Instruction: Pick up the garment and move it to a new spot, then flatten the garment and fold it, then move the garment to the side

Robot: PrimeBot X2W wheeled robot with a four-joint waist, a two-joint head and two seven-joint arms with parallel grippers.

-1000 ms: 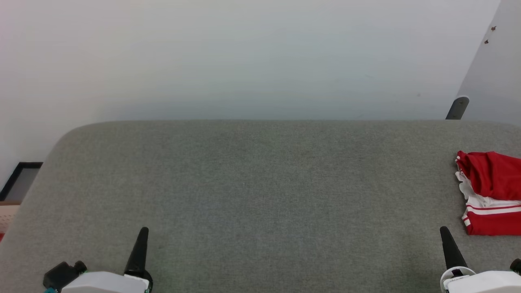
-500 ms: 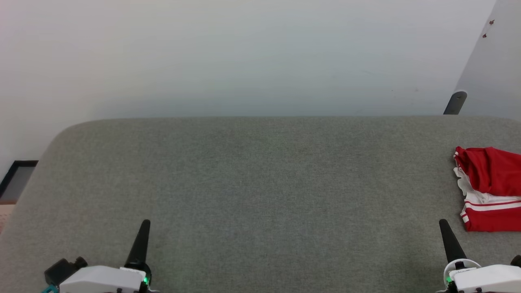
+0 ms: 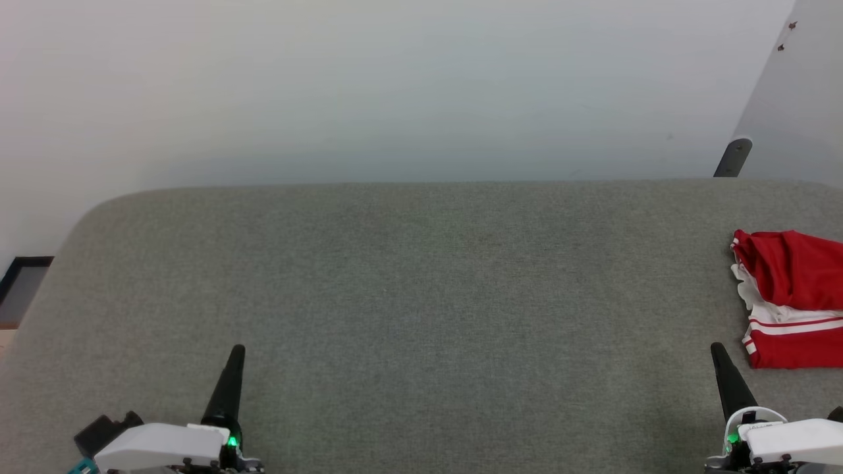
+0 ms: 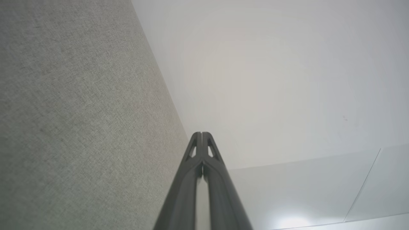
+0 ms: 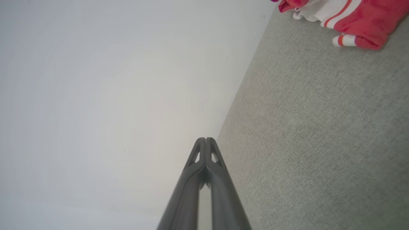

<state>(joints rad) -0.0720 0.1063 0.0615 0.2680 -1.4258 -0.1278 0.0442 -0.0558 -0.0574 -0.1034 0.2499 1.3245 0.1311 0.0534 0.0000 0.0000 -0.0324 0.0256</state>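
While left tool (image 3: 237, 350) and right tool (image 3: 715, 347) sit pinched closed, empty, garment (image 3: 793, 296) lies ahead-right of right tool, apart

One red jersey-style garment (image 3: 793, 296) with white sleeves and red-and-white stripe trim is lying on the one grey fabric-covered counter (image 3: 421, 296), at its right edge. Two white-bodied robot hands are hovering over the counter's near edge: one left hand (image 3: 236, 355) and one right hand (image 3: 718, 352). Each is showing two long dark fingers (image 4: 187, 179) in its own wrist view, making four in all. Beyond the counter's far right corner, one dark grey rounded metal post (image 3: 734, 157) is standing, and two small brown marks (image 3: 791, 26) are showing on the pale wall panel above it. One black-framed panel (image 3: 16, 283) is sitting off the counter's left edge.
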